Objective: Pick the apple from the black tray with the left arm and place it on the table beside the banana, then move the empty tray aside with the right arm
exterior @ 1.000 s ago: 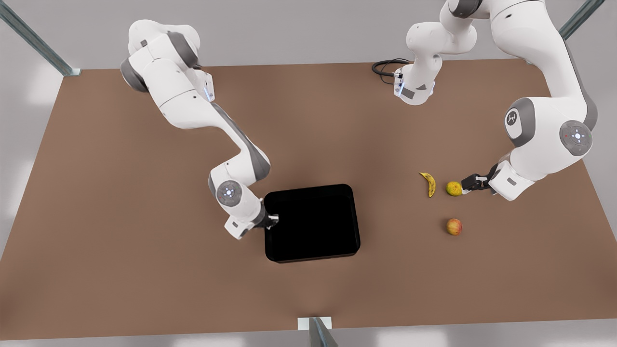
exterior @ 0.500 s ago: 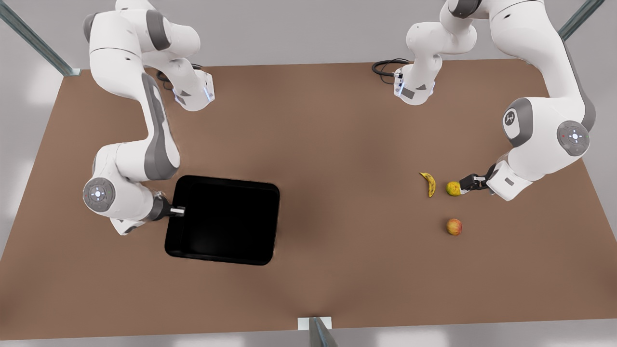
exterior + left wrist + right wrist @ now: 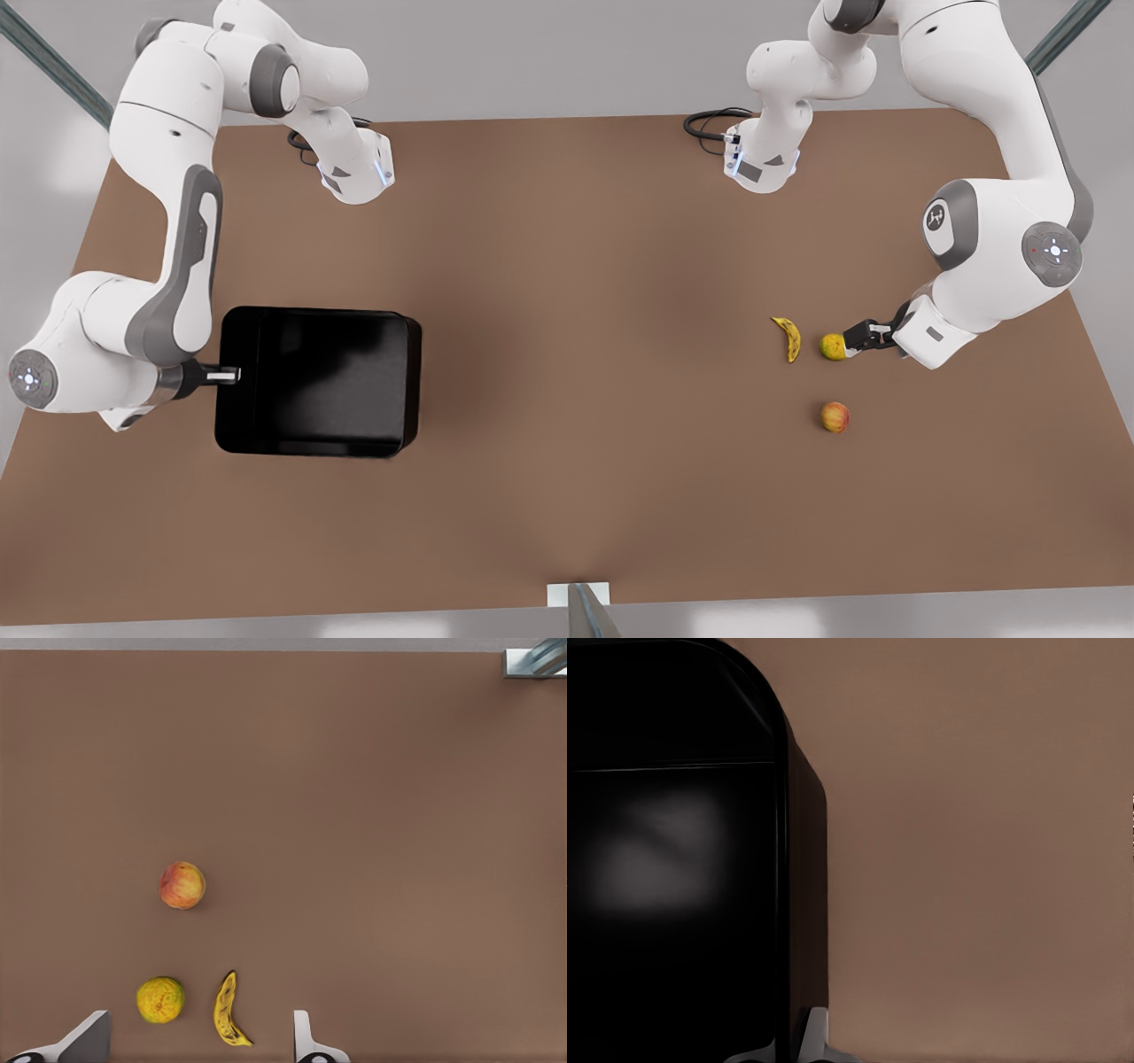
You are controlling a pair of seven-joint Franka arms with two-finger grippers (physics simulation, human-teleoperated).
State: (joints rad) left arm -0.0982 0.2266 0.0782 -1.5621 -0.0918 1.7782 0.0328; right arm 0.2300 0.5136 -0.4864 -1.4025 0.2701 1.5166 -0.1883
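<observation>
The apple (image 3: 834, 416) (image 3: 182, 885) lies on the brown table (image 3: 576, 266), a short way from the banana (image 3: 787, 338) (image 3: 227, 1010) on the front view's right. My left gripper (image 3: 858, 340) (image 3: 198, 1019) hovers open over a round yellow-green fruit (image 3: 832, 346) (image 3: 160, 999) next to the banana, holding nothing. At the front view's left, the black tray (image 3: 319, 312) (image 3: 782, 859) is held empty above the table. My right gripper (image 3: 226, 376) (image 3: 793, 1041) is shut on the tray's rim at its outer edge.
Both arm bases stand at the table's back edge, with a black cable coil (image 3: 709, 124) beside one. A metal post (image 3: 580, 602) rises at the middle of the front edge. Frame struts cross the back corners.
My right gripper has carried the black tray from the table's middle toward the front view's left. The left arm and the fruit have hardly moved.
</observation>
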